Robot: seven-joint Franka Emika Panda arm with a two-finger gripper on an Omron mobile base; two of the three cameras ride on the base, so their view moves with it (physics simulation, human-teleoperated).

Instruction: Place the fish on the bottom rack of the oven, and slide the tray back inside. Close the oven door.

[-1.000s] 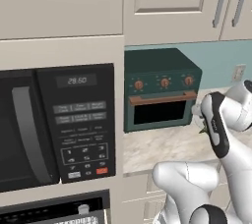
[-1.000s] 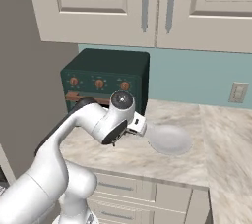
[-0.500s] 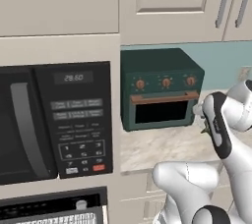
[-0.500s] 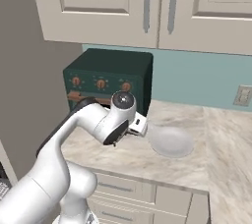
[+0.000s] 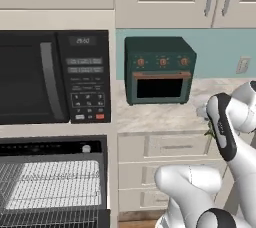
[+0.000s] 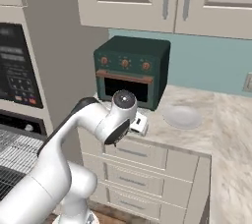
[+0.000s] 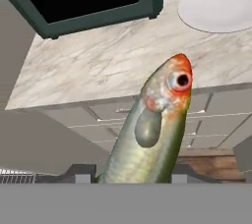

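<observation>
One fish (image 7: 152,129) pinched between fingers (image 7: 84,175) above marble counter (image 7: 108,61)

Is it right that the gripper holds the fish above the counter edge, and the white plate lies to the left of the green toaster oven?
Not quite. The plate lies to the right of the toaster oven, as the right base view shows. The rest holds: in the hand view the gripper is shut on the fish, above the counter edge.

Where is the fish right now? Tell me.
In the hand view, the fish is held in the shut gripper, head pointing away, at the counter's front edge, below the toaster oven.
</observation>
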